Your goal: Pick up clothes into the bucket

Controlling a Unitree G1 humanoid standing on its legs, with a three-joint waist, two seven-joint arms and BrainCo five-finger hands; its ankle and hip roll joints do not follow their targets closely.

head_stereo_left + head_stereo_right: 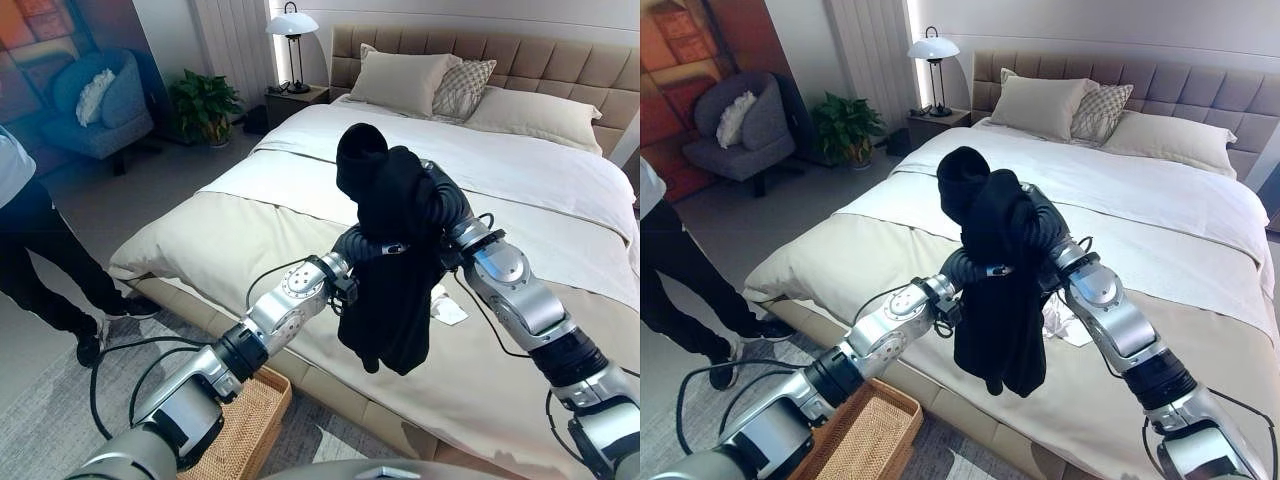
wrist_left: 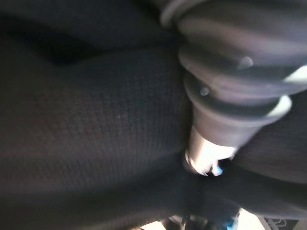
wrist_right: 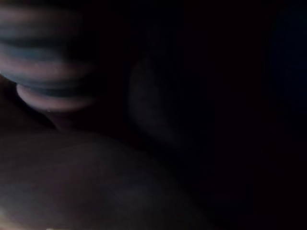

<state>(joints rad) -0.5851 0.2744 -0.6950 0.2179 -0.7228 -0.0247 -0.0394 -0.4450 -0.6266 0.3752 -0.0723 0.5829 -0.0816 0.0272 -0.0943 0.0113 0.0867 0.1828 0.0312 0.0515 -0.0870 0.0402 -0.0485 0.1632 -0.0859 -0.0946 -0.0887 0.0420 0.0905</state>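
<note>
Left eye view: both arms are reaching over the near edge of the bed (image 1: 300, 240), and a black garment (image 1: 392, 270) is hanging raised above the mattress, between both hands. The left hand (image 1: 372, 244) and the right hand (image 1: 440, 205) are lying buried in the cloth, so whether their fingers are gripping cannot be told. A woven basket (image 1: 252, 415) is sitting on the floor just below the left arm, against the bed base. A person (image 1: 40, 250) in dark trousers is standing at the left edge.

Right eye view: the same garment is hanging well above the basket, not in it. A small pale cloth (image 1: 1065, 325) is lying on the bed just behind the garment. A lamp (image 1: 933, 55) is standing on the nightstand beside the headboard.

Left wrist view: black knit fabric is pressing close against a dark ribbed cover.

Right wrist view: dark cloth is covering the hand; finger position cannot be read.
</note>
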